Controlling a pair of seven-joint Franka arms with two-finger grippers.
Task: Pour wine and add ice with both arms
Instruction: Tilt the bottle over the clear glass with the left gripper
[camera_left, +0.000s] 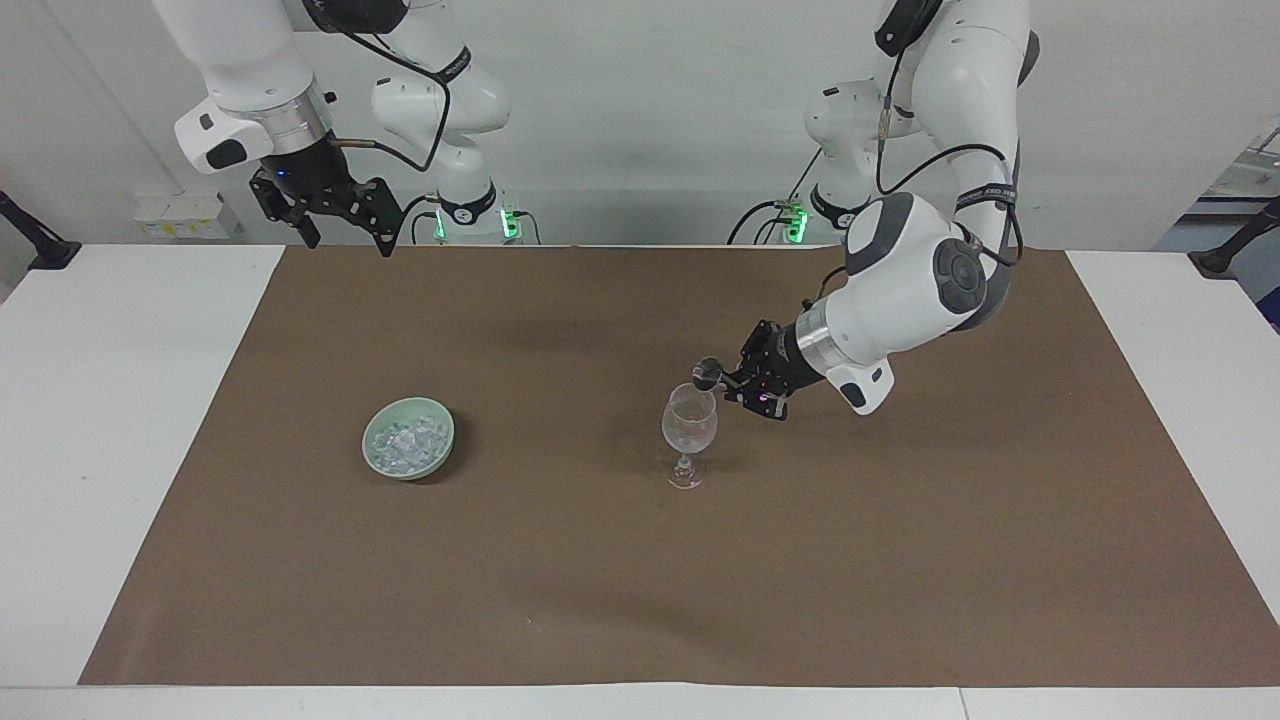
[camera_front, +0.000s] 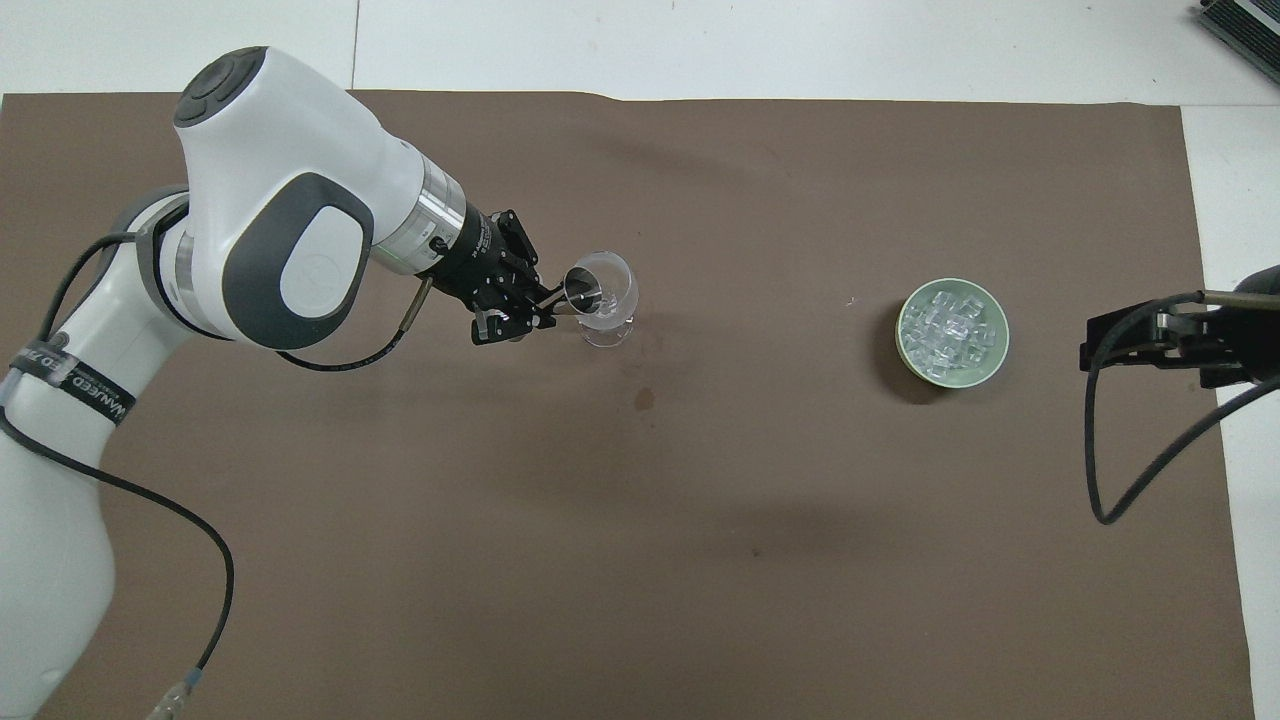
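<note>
A clear stemmed glass (camera_left: 689, 425) (camera_front: 608, 300) stands upright mid-mat. My left gripper (camera_left: 728, 380) (camera_front: 548, 305) is shut on a small metal cup (camera_left: 708, 372) (camera_front: 582, 290), which tilts over the glass's rim on the side nearer the robots. I cannot make out any wine in the cup or the glass. Toward the right arm's end sits a pale green bowl (camera_left: 372, 432) (camera_front: 1000, 335) holding the ice (camera_left: 406, 443) (camera_front: 948, 330). My right gripper (camera_left: 348, 243) (camera_front: 1095, 340) waits open, raised over the mat's side edge beyond the bowl, holding nothing.
A brown mat (camera_left: 640, 600) (camera_front: 700, 560) covers most of the white table (camera_left: 120, 400). A small dark stain (camera_front: 645, 399) marks the mat close to the glass. The left arm's black cable (camera_front: 330, 365) hangs under its wrist.
</note>
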